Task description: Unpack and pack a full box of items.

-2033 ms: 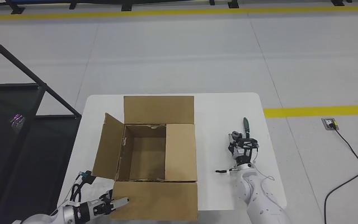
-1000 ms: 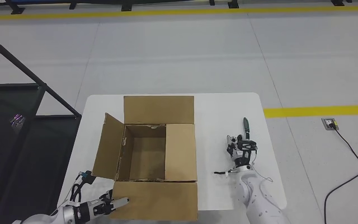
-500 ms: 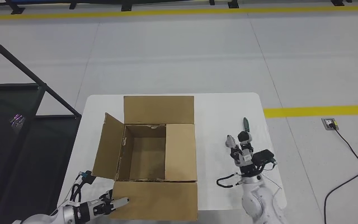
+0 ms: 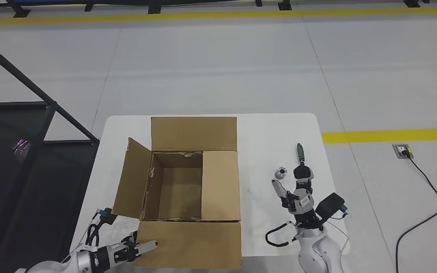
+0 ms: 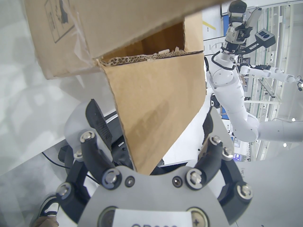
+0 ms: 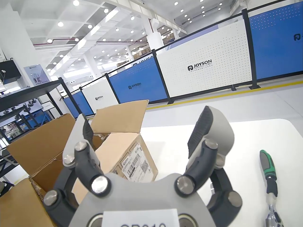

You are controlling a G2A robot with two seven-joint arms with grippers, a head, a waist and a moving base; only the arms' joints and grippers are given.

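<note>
The open cardboard box (image 4: 220, 185) sits centre-left on the table (image 4: 270, 133). The left gripper (image 5: 151, 114) straddles its near flap, spread wide. The right gripper (image 6: 145, 124), spread and empty, hangs near the right edge beside the green-handled ratchet wrench (image 4: 299, 151), which is stiff and probably light. Grasp it by the handle.

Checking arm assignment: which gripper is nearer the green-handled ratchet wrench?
Right. The right gripper is just beside the green-handled ratchet wrench; the left gripper is across the table at the cardboard box's near flap.

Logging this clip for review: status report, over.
Left gripper open at box near flap. Right gripper open, empty. Green-handled tool out on table. Side flap half-covers opening.
</note>
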